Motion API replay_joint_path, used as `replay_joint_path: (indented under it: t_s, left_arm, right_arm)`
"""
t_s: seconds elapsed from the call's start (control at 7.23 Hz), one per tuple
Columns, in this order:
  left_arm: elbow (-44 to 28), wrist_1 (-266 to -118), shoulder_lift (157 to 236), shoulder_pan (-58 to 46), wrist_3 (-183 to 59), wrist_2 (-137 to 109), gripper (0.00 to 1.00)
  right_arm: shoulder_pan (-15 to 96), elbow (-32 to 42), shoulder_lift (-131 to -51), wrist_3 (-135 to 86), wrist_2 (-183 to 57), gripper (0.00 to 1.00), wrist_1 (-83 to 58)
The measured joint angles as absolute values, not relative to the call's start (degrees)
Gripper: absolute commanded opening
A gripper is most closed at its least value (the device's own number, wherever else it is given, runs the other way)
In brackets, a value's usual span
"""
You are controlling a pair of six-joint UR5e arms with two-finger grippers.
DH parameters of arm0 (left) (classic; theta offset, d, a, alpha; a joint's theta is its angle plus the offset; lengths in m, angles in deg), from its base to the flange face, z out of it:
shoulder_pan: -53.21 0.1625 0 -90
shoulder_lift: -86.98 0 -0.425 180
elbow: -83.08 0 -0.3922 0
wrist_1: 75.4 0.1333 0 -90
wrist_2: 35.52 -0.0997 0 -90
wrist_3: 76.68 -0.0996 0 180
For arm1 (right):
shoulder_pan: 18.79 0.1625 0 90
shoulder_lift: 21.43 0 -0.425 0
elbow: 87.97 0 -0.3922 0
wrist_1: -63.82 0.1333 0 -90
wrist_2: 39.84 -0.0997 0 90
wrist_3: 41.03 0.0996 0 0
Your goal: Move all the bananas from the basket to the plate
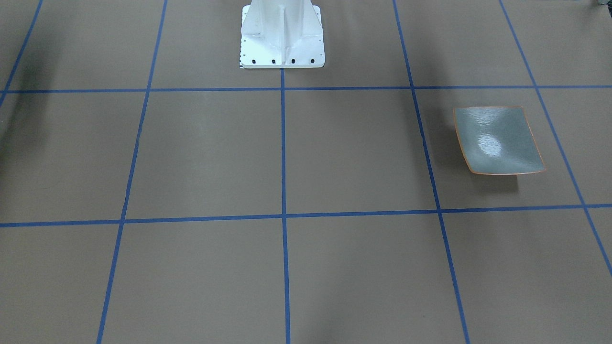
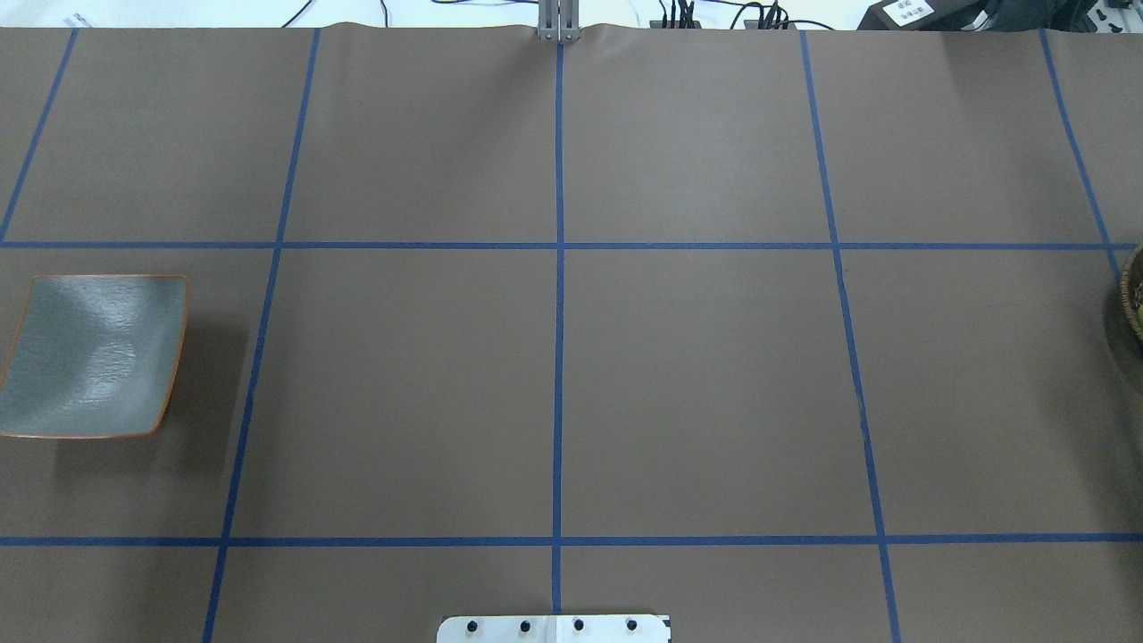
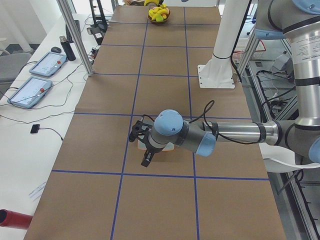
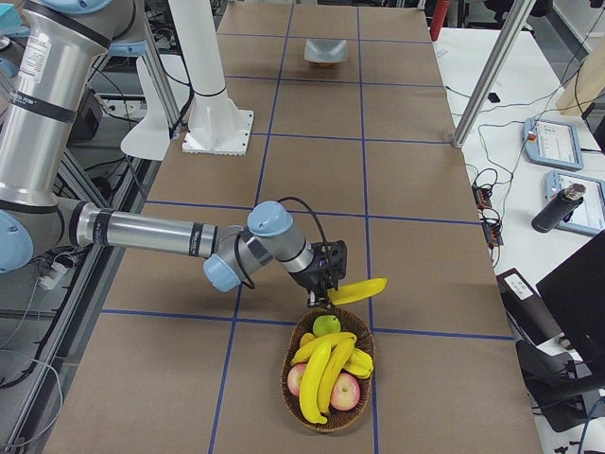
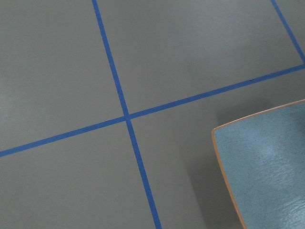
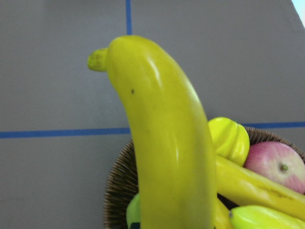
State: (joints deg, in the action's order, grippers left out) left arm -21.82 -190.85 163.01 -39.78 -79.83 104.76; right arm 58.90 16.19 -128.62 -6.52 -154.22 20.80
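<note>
A bright yellow curved banana is hanging at the right gripper, clearing the rim of the round woven basket; the gripper is closed on it.

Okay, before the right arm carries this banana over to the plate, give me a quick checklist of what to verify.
1. Banana lifted above basket: ok.
2. Right gripper firm on it: ok.
3. Plate bare for the drop: ok.
4. Left gripper away from plate: not ok, it hangs by the plate.
5. Basket emptied: not ok, other bananas lie inside.
</note>
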Motion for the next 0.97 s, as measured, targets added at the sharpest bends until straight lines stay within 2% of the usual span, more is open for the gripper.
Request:
replay_joint_path:
  t_s: [0.55, 0.97]
  left_arm:
    - [-21.47, -201.37, 165.62, -39.63, -73.41, 108.20, 1.00]
    - [-21.75, -207.09, 169.75, -38.56, -58.64, 113.17, 1.00]
  right_arm:
    - [55.82, 18.69, -115.34, -5.73, -161.84, 0.00, 23.85]
    - [43.92, 18.93, -103.92, -3.03, -158.55, 0.00, 21.49]
